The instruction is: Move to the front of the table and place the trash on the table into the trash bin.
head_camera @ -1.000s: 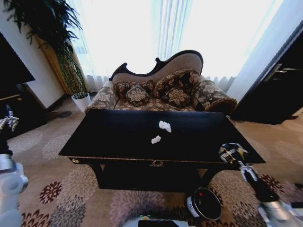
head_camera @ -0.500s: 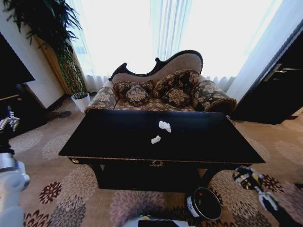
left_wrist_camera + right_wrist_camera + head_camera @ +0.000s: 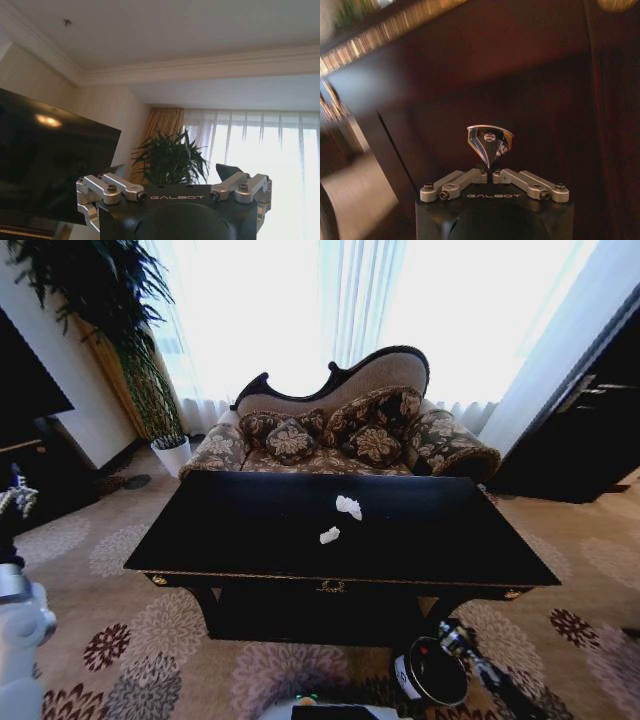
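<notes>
Our right pincer (image 3: pixel 491 170) is clenched on a small dark patterned wrapper (image 3: pixel 490 142), low beside the trash bin (image 3: pixel 432 672) in front of the surface (image 3: pixel 250 530). It looks light and crinkly, so a pinch at one corner suffices. Two soft white paper bits (image 3: pixel 340 520) lie mid-surface. Our left pincer (image 3: pixel 175 187) is released, raised at our left.

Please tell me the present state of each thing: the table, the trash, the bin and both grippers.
table: two white paper bits lying on top.
dark patterned wrapper: pinched in the right gripper.
trash bin: upright, open-topped.
right gripper: low beside the bin.
left gripper: raised, open, empty.
</notes>
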Tool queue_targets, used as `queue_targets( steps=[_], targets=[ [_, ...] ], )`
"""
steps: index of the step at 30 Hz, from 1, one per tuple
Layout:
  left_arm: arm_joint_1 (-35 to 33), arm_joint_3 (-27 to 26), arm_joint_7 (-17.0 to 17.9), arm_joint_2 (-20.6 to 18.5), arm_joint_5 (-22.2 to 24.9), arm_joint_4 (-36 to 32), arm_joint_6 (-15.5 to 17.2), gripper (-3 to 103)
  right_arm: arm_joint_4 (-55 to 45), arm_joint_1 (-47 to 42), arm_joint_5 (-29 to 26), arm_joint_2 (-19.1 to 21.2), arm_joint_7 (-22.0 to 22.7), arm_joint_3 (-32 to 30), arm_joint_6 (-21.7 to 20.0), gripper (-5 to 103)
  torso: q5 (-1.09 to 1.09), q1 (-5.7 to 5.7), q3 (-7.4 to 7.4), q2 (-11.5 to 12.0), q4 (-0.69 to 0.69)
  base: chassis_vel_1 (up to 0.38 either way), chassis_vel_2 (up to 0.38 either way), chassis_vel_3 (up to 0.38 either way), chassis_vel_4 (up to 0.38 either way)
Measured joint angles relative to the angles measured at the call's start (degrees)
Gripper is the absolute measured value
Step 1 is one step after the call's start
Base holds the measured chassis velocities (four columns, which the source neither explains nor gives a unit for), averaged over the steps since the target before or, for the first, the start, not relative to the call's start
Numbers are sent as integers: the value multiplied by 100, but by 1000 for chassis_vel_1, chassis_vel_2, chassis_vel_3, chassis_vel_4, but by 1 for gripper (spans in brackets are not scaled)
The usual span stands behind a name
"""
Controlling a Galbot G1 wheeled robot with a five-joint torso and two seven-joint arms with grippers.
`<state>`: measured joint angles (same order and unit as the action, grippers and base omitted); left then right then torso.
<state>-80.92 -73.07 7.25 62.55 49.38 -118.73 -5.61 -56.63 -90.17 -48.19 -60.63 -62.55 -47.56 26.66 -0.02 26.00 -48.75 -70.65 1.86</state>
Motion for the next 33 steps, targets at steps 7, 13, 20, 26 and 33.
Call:
queue_targets(
  steps=[7, 13, 20, 26, 33],
  targets=[
    [-86, -9, 0, 69, -125, -142, 28, 100, 1198, 716, 2132, 78, 1724, 349, 305, 0, 2, 0, 0, 0, 1, 0, 0, 0, 0],
    [-229, -151, 7, 113, -166, -327, 67, 100, 1941, 1251, 3221, 81, 2663, 534, 200, 0, 1, 0, 0, 0, 1, 0, 0, 0, 0],
    [-473, -451, 11, 180, -151, -524, 52, 100, 2332, 1759, 3981, 76, 3167, 628, 55, 0, 1, 0, 0, 0, -1, 0, 0, 0, 0],
    [-591, -657, 11, 188, -133, -596, 36, 100, 2535, 2000, 4252, 69, 3371, 685, -104, 0, 0, 1, 0, 0, 0, 0, 0, 0, 0],
    [-638, -669, 11, 296, -168, -720, 32, 100, 2539, 1960, 4537, 102, 3078, 654, -256, -2, 1, 0, 0, 0, 1, 0, 0, 0, 0]
  ],
)
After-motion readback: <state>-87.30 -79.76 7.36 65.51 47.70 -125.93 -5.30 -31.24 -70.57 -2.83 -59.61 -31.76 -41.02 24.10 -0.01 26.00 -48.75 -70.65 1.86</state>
